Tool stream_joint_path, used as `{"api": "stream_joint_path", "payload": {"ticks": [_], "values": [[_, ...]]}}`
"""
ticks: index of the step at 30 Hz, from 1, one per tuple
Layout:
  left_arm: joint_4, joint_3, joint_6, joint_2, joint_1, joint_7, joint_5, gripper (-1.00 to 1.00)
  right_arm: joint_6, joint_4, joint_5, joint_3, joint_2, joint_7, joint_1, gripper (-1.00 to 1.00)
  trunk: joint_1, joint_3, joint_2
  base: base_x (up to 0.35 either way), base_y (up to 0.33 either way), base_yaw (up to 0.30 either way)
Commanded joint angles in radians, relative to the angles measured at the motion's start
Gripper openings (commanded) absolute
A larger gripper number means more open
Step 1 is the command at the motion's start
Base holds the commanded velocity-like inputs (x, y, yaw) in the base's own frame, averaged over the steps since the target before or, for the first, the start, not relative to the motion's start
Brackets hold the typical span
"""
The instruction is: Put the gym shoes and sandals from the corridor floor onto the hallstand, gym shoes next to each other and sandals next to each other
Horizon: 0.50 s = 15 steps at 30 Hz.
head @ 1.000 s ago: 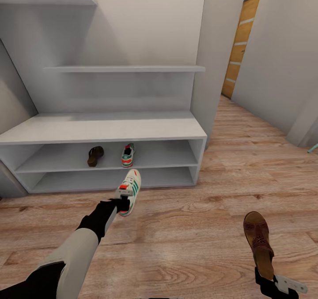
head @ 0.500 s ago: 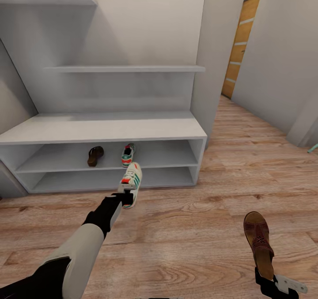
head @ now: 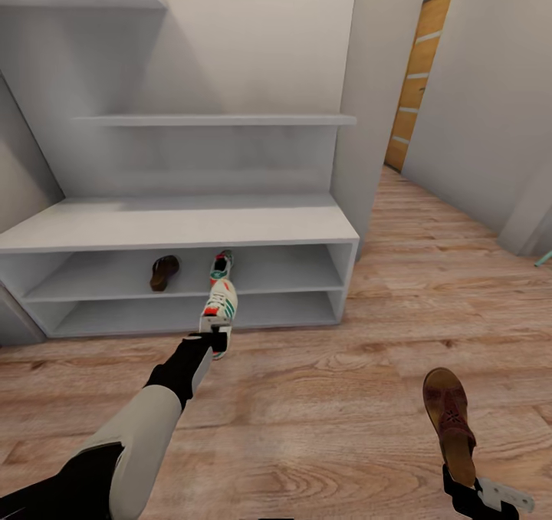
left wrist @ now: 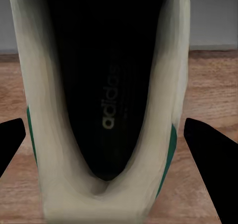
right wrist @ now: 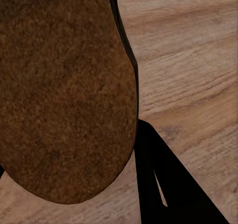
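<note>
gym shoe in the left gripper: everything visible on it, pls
The held gym shoe is a white low-top sneaker with green side stripes and red-orange heel and tongue patches. The left gripper clamps its heel end, and the toe points toward the hallstand, just in front of the upper open shelf, off the corridor floor. The left wrist view looks into its opening: dark insole with adidas lettering, cream padded collar, green at the sides. Its toe overlaps the other gym shoe on that shelf; contact cannot be told.
</note>
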<state>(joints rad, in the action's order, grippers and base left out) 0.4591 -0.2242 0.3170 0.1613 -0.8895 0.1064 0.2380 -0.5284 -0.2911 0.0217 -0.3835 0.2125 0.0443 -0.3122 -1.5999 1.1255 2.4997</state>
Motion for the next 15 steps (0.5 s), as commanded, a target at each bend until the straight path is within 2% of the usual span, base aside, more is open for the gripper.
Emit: {"api": "stream_joint_path", "payload": {"ticks": [1,15], "values": [[0.002,-0.005,0.005,0.001,0.001,-0.002,0.011,-1.0,-0.002,0.001,0.006,-0.003,0.0,0.006,-0.001,-1.0,0.0,0.001,0.0,0.215,-0.121,0.0],[0.002,-0.003,0.004,0.004,0.004,-0.002,0.01,-1.0,-0.002,0.0,0.006,-0.003,0.002,0.006,-0.001,-1.0,0.0,0.001,0.0,0.235,-0.19,0.0]]}}
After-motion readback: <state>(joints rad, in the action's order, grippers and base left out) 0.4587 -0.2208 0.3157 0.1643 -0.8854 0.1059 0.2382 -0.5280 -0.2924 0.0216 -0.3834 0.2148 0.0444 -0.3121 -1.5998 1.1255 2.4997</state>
